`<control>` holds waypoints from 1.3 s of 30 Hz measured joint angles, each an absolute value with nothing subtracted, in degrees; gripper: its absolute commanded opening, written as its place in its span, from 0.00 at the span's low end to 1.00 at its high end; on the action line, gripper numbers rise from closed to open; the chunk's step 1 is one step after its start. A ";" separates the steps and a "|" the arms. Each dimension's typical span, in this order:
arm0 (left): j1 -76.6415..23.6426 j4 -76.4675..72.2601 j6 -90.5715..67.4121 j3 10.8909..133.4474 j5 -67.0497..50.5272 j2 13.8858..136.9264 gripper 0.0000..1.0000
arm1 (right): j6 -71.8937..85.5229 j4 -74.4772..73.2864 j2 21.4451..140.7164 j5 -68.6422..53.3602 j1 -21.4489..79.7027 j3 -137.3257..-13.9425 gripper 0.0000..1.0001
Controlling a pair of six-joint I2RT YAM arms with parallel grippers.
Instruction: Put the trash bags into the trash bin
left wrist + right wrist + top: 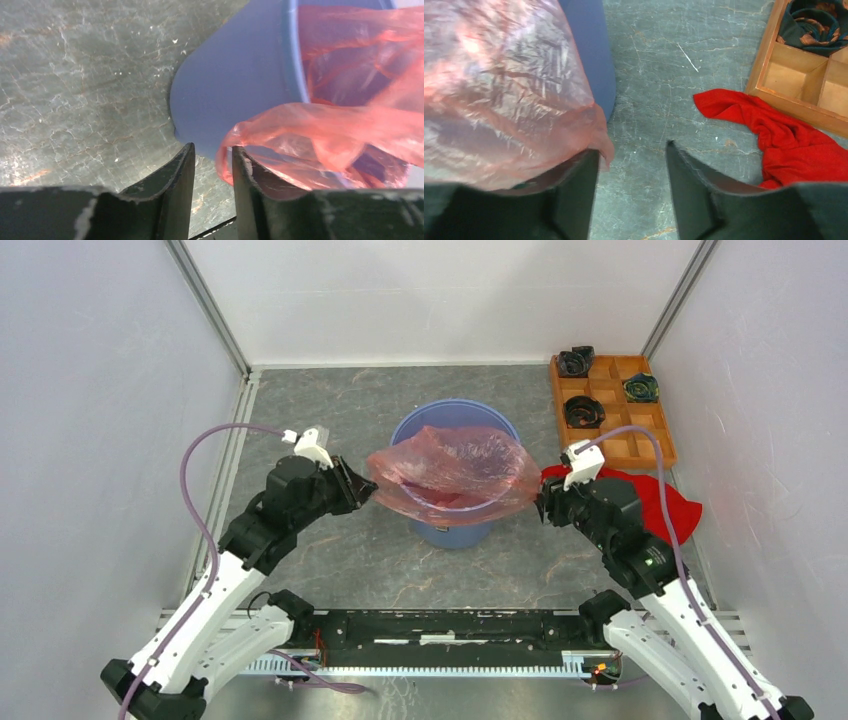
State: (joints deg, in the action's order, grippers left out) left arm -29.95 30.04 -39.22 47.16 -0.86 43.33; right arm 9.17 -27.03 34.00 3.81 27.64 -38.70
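The trash bag (pixel 450 468), a crinkly translucent pink film, lies spread across the mouth of the blue trash bin (pixel 452 532) and sags over its rim on both sides. My left gripper (pixel 362 488) is at the bag's left corner. In the left wrist view that gripper (pixel 212 150) is open, and a fold of the bag (pixel 350 125) hangs against its right finger (pixel 245 175), in front of the bin (pixel 235 85). My right gripper (pixel 540 502) is at the bag's right corner. In the right wrist view it (pixel 631 150) is open, with the bag (pixel 499 90) draped over its left finger (pixel 579 190).
A solid red cloth (pixel 670 502) lies crumpled on the table just right of my right gripper, and shows in the right wrist view (pixel 784 135). Behind it stands an orange compartmented tray (pixel 625 450) with dark rolled items (pixel 584 412). White enclosure walls stand on three sides.
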 measured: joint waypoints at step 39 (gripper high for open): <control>-29.98 35.03 -33.85 64.01 -9.43 52.40 0.68 | -11.92 -15.38 53.63 -30.52 36.51 -58.43 0.69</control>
